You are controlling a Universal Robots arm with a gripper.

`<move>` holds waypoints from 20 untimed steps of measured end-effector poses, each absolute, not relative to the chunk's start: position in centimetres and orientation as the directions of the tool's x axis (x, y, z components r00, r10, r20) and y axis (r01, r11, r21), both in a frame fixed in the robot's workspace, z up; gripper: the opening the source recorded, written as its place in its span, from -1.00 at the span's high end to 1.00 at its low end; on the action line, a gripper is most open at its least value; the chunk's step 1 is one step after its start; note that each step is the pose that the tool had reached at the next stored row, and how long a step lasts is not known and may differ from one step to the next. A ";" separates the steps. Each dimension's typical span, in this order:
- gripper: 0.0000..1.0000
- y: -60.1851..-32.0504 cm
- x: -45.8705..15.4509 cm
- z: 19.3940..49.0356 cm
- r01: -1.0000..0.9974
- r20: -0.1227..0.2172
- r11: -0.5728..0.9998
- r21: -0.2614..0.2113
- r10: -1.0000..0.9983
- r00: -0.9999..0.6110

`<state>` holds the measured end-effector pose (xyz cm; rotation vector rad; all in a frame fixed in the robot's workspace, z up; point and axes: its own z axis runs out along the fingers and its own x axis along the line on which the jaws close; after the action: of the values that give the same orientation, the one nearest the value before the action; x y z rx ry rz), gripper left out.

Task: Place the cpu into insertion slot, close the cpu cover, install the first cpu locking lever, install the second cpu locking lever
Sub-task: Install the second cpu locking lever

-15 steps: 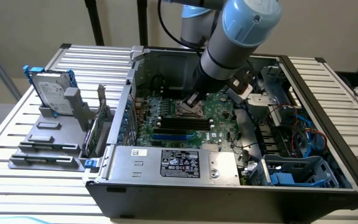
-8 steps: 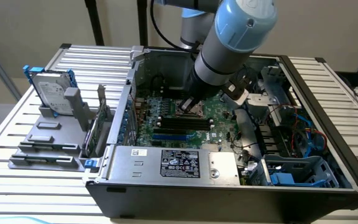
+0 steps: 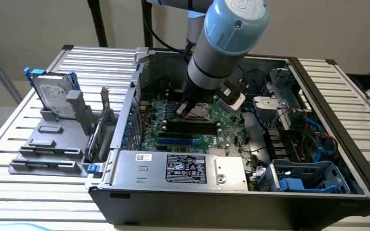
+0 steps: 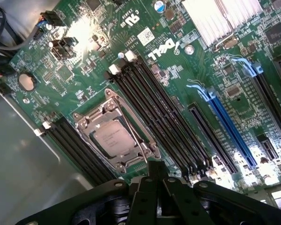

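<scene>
Cpu [image 4: 114, 139] under cover [image 4: 116, 134] (wrist view)

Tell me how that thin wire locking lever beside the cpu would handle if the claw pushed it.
The locking lever looks like thin bent wire, so probably springy, not rigid. Its smooth metal could slip off the shut claw. It runs along the edge of the cpu cover, so it likely swings rather than slides.

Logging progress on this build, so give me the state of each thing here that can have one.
Pale silver square cpu: seated in the black insertion slot.
Thin silver metal cpu cover: closed down over the cpu.
Black end effector: shut, holding nothing, at the socket's edge by a thin wire lever.
Black computer case: side open.
</scene>
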<state>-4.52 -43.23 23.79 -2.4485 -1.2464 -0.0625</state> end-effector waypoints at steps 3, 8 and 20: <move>0.79 -43.2 -4.9 23.8 0.786 0.214 -0.528 -0.322 0.768 0.603; 0.79 -42.9 -5.1 23.7 0.786 0.216 -0.526 -0.324 0.768 0.603; 0.79 -42.6 -5.3 22.3 0.786 0.218 -0.526 -0.324 0.767 0.603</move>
<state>-5.33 -42.62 22.29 -2.4437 -1.2448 -0.0667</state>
